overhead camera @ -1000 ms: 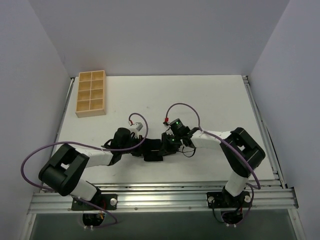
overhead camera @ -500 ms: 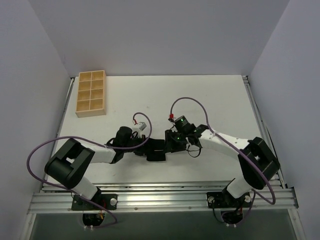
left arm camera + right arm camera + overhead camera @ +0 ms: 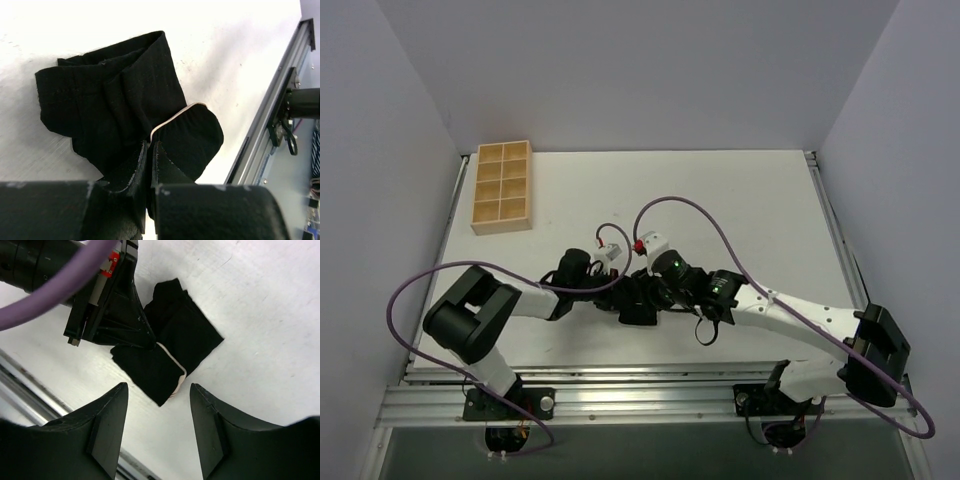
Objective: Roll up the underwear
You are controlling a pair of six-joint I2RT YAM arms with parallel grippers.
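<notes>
On the white table (image 3: 750,200), my left gripper (image 3: 150,152) pinches the black underwear (image 3: 120,105); my right gripper (image 3: 158,395) hangs over it, spread wide.

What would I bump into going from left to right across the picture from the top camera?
The wooden tray → the left gripper → the underwear it pinches → the right arm's elbow.

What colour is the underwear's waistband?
Pale beige waistband on the black underwear; clearest in the left wrist view.
</notes>
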